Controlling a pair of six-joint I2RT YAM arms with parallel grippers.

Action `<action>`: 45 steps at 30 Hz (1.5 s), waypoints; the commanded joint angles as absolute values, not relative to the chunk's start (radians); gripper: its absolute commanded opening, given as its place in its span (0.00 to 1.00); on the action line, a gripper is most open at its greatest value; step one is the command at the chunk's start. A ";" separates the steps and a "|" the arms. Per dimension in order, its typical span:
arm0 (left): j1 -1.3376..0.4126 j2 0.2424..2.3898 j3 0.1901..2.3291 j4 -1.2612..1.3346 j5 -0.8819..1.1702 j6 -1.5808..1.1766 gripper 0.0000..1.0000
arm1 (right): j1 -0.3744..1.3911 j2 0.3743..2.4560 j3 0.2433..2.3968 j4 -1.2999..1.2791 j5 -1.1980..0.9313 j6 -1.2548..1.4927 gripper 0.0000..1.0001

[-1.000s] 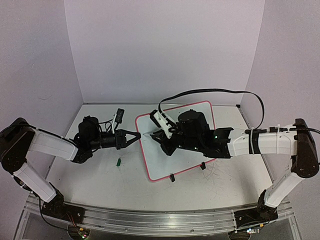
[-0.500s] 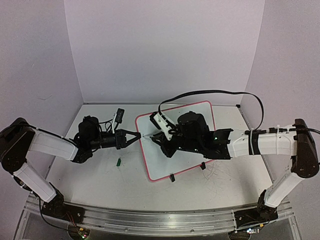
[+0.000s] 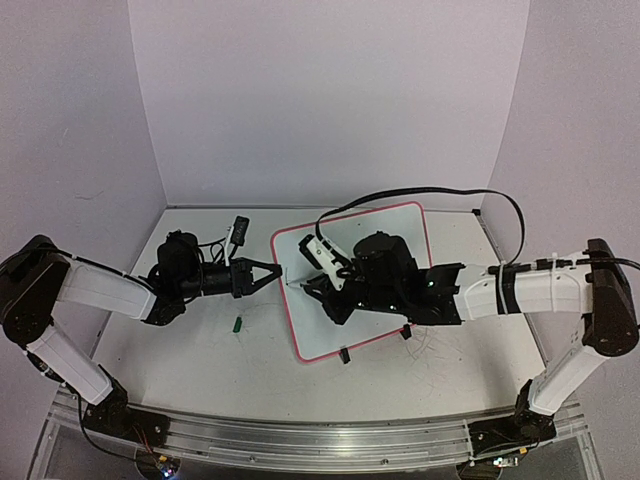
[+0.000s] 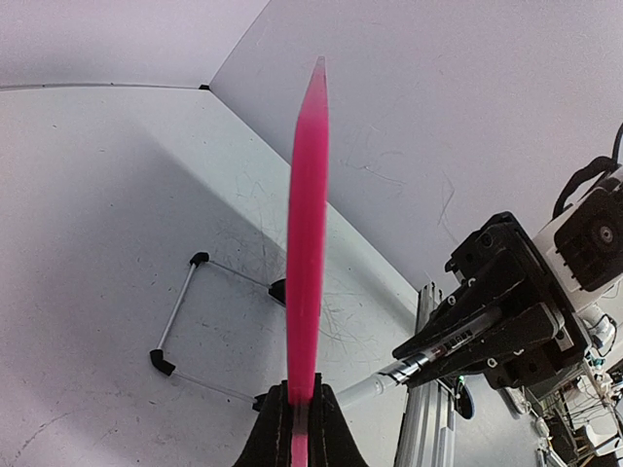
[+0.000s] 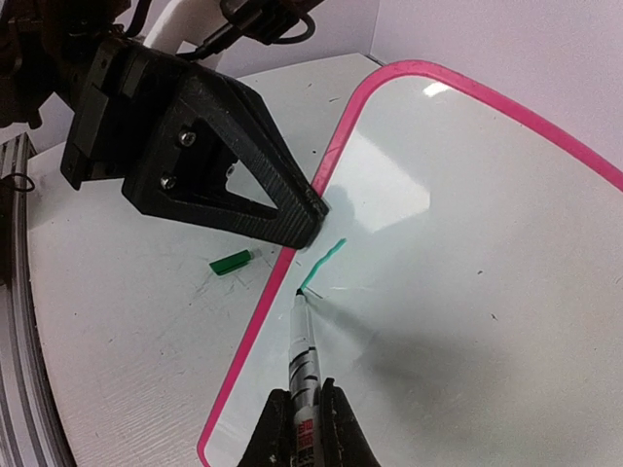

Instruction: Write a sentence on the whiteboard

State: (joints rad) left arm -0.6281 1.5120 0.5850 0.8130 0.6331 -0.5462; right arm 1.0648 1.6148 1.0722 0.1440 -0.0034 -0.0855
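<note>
The whiteboard (image 3: pixel 385 222) is standing tilted mid-table, with the left claw (image 3: pixel 272 272) pinching its pink left edge tight. The right claw (image 5: pixel 305 409) is clamping a marker (image 5: pixel 304 355). Its tip is touching the board just inside that edge, at the end of a short green stroke (image 5: pixel 326 261), and open white surface is stretching beyond. A green cap (image 3: pixel 238 323) is lying on the table (image 3: pixel 200 365) nearby. The marker's label is too small to read.

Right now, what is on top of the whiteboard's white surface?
A short green stroke, with the marker tip at its end. The right gripper holding the marker hides the whiteboard surface beneath it.
</note>
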 commanded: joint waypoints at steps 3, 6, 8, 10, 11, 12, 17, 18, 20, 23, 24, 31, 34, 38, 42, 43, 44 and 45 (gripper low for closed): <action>-0.629 1.497 0.620 0.835 0.641 -0.531 0.00 | 1.071 1.591 1.045 0.133 0.008 -0.062 0.00; -0.629 1.494 0.618 0.835 0.642 -0.531 0.00 | 1.073 1.593 1.038 0.133 0.008 -0.059 0.00; -0.629 1.494 0.618 0.835 0.641 -0.531 0.00 | 1.075 1.594 1.036 0.133 0.008 -0.057 0.00; -0.629 1.494 0.617 0.835 0.641 -0.531 0.00 | 1.075 1.592 1.037 0.133 0.008 -0.057 0.00; -0.629 1.494 0.617 0.835 0.640 -0.531 0.00 | 1.075 1.591 1.041 0.134 0.008 -0.058 0.00; -0.630 1.494 0.616 0.835 0.640 -0.531 0.00 | 1.075 1.585 1.043 0.138 0.008 -0.058 0.00; -0.629 1.494 0.614 0.835 0.639 -0.531 0.00 | 1.075 1.487 0.998 0.245 -0.046 -0.046 0.00; -0.629 1.494 0.613 0.835 0.639 -0.530 0.00 | 1.075 1.472 0.993 0.263 -0.040 -0.046 0.00; -0.629 1.494 0.611 0.835 0.639 -0.531 0.00 | 1.073 1.469 1.000 0.270 -0.016 -0.060 0.00; -0.629 1.493 0.610 0.835 0.639 -0.529 0.00 | 1.072 1.507 1.034 0.254 0.000 -0.081 0.00; -0.629 1.492 0.611 0.835 0.639 -0.529 0.00 | 1.072 1.513 1.040 0.253 0.000 -0.081 0.00; -0.630 1.487 0.609 0.834 0.640 -0.530 0.00 | 1.073 1.551 1.066 0.260 0.044 -0.085 0.00; -0.629 1.487 0.607 0.833 0.640 -0.529 0.00 | 1.073 1.559 1.070 0.265 0.060 -0.086 0.00; -0.629 1.487 0.606 0.833 0.640 -0.528 0.00 | 1.073 1.563 1.069 0.276 0.067 -0.084 0.00; -0.630 1.485 0.604 0.833 0.640 -0.528 0.00 | 1.072 1.575 1.080 0.280 0.061 -0.087 0.00; -0.629 1.484 0.604 0.833 0.640 -0.528 0.00 | 1.073 1.579 1.083 0.279 0.058 -0.086 0.00; -0.629 1.483 0.603 0.833 0.639 -0.528 0.00 | 1.072 1.583 1.085 0.279 0.056 -0.086 0.00; -0.629 1.481 0.603 0.834 0.639 -0.528 0.00 | 1.072 1.586 1.086 0.279 0.055 -0.086 0.00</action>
